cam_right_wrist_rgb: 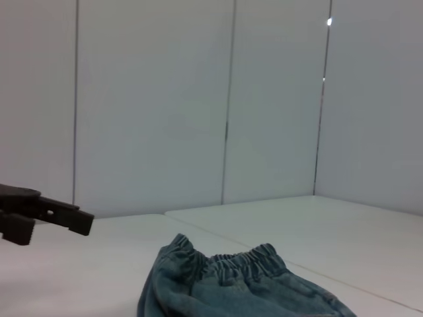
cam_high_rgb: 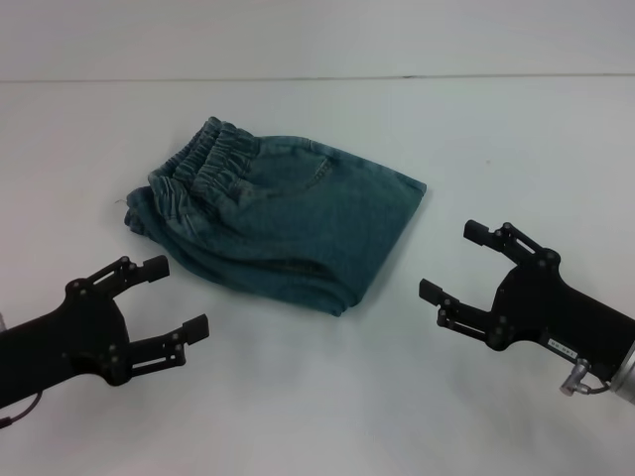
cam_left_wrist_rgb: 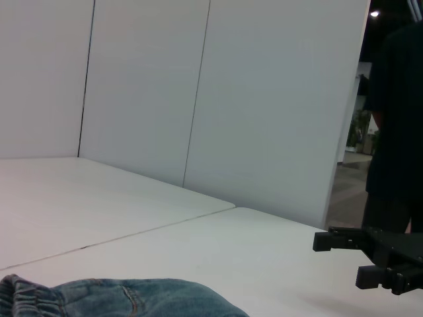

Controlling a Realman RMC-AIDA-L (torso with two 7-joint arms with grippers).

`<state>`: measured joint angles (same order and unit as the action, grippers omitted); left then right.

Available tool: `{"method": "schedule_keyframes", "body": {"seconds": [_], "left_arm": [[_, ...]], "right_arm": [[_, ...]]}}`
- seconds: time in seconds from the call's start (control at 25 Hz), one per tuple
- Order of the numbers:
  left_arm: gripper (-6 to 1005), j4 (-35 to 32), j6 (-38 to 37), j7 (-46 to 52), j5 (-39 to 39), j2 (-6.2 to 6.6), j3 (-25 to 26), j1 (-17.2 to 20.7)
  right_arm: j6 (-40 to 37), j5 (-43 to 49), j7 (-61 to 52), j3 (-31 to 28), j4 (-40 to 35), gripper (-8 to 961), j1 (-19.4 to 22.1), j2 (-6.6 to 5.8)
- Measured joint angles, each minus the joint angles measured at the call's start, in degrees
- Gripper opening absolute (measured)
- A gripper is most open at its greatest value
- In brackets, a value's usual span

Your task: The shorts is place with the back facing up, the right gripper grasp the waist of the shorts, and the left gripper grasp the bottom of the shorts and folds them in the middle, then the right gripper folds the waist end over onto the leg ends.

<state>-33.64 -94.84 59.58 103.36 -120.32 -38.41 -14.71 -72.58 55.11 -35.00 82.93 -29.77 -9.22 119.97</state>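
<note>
The shorts (cam_high_rgb: 283, 213) lie folded into a compact blue-green denim bundle on the white table (cam_high_rgb: 317, 397), with the gathered elastic waist (cam_high_rgb: 203, 169) on top at the far left. The leg ends are hidden under the fold. My left gripper (cam_high_rgb: 171, 297) hovers open at the near left, just short of the bundle's near edge. At the near right my right gripper (cam_high_rgb: 456, 263) stands open, a little apart from the bundle's right side. The shorts (cam_right_wrist_rgb: 231, 284) show low in the right wrist view, and their denim edge (cam_left_wrist_rgb: 119, 297) shows in the left wrist view.
White wall panels (cam_right_wrist_rgb: 152, 99) stand behind the table. A person in dark clothes (cam_left_wrist_rgb: 396, 119) stands beyond the table's edge in the left wrist view. The table's far seam (cam_high_rgb: 317, 77) runs across the back.
</note>
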Motion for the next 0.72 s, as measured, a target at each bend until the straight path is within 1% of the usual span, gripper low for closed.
{"method": "schedule_keyframes", "body": {"seconds": [0.72], "left_arm": [[937,-0.03,0.70,-0.19,0.10,-0.47,0.00,0.38]], "right_arm": [[-0.20,0.00,0.02,-0.10,0.87,915,-0.54,0.00]]}}
